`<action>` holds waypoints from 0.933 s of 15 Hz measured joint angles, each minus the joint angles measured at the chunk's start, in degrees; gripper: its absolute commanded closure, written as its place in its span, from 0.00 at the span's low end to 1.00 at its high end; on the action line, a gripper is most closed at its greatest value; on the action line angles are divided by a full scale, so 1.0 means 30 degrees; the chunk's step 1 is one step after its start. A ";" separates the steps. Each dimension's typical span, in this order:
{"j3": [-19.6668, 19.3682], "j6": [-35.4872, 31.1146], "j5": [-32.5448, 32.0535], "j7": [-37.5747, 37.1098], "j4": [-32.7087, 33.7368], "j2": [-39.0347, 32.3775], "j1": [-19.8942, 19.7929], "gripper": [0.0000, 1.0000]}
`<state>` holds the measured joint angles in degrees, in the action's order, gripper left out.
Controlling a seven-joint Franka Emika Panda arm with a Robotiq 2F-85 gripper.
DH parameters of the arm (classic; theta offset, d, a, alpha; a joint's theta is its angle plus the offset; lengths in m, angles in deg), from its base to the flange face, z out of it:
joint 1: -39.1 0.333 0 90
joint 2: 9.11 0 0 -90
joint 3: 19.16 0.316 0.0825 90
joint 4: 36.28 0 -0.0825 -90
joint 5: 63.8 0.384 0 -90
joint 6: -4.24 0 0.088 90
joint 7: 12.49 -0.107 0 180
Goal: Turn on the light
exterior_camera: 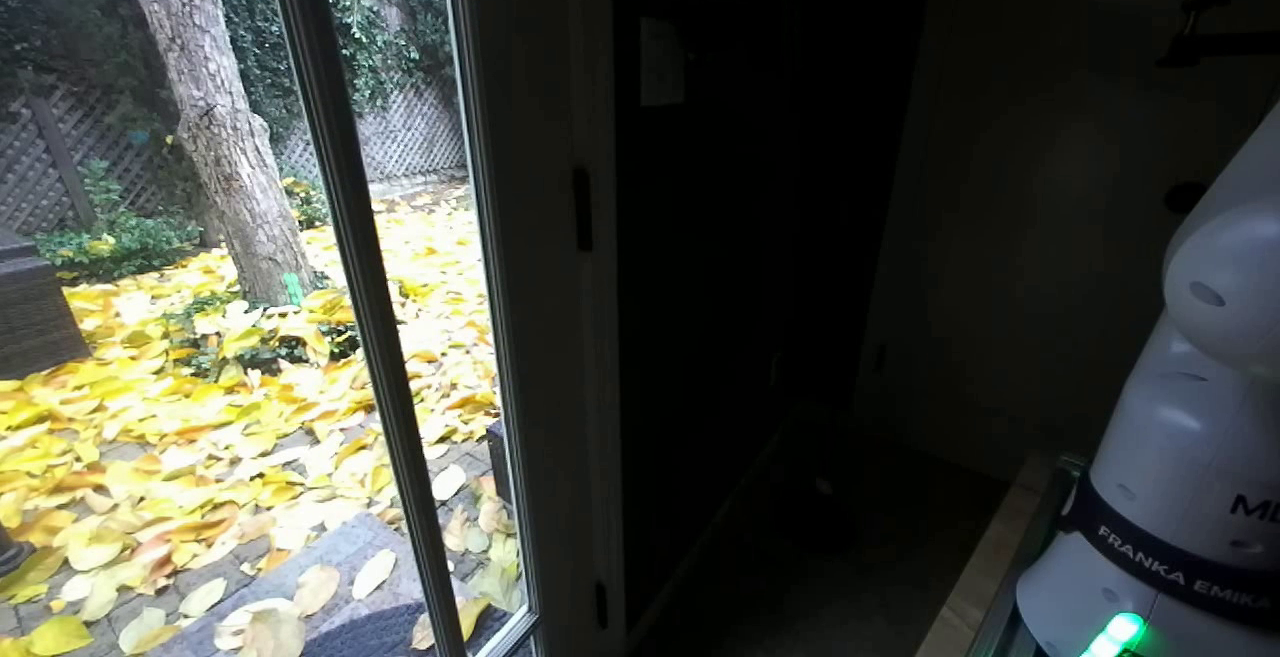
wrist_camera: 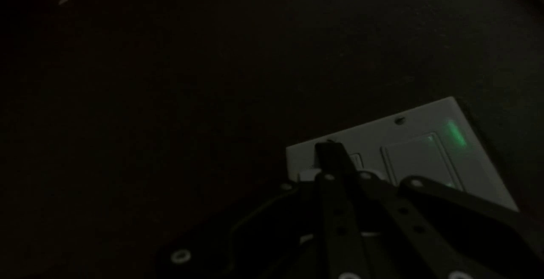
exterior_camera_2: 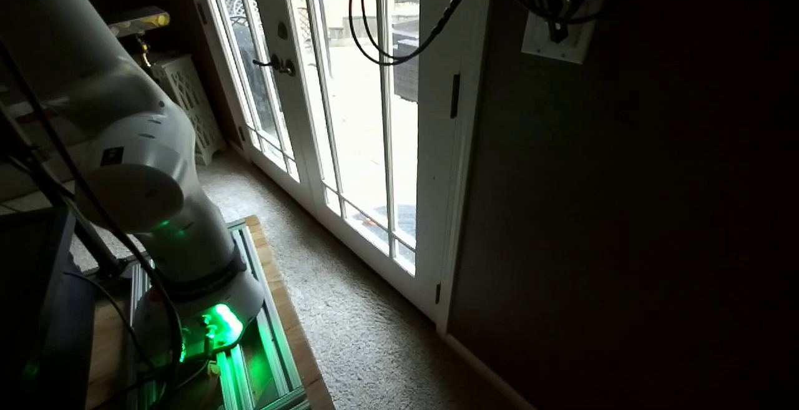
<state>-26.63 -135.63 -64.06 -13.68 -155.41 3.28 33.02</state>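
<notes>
A pale switch plate [wrist_camera: 374, 136] is on the dark wall, low and right of centre in the wrist view. It has a wide flat rocker [wrist_camera: 418, 160] on the right and a small switch [wrist_camera: 356, 160] partly hidden behind my fingers. My gripper [wrist_camera: 333, 149] is shut, its fingertips together over the left part of the plate. The plate [exterior_camera_2: 574, 49] also shows in an exterior view, with my gripper [exterior_camera_2: 557, 34] in front of it. I cannot tell whether the fingertips touch it. No lit lamp is in view; the room is dark.
Glass doors [exterior_camera_2: 434, 179] stand left of the plate, with a door handle [exterior_camera_2: 274, 65]. Black cables [exterior_camera_2: 399, 60] hang in a loop from the arm near the gripper. The robot base [exterior_camera_2: 206, 291] sits on a wooden-edged table. A monitor-like dark panel [exterior_camera_2: 37, 297] is beside it.
</notes>
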 measured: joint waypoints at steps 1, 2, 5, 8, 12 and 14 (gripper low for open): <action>0.0010 -0.0291 0.0005 -0.0134 -0.0012 -0.0090 0.0005 0.98; 0.0017 -0.0581 0.0013 -0.0288 -0.0022 -0.0191 0.0009 0.98; 0.0051 -0.1023 0.0027 -0.0580 -0.0036 -0.0504 0.0023 0.98; 0.0092 -0.1349 0.0076 -0.0722 -0.0106 -0.0678 0.0032 0.98; 0.0083 -0.1952 0.0445 -0.0830 -0.0369 -0.0649 0.0038 0.98; 0.0065 -0.2219 0.0750 -0.0866 -0.0546 -0.0591 0.0026 0.98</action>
<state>-26.44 -142.29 -61.82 -16.28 -157.05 1.51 33.10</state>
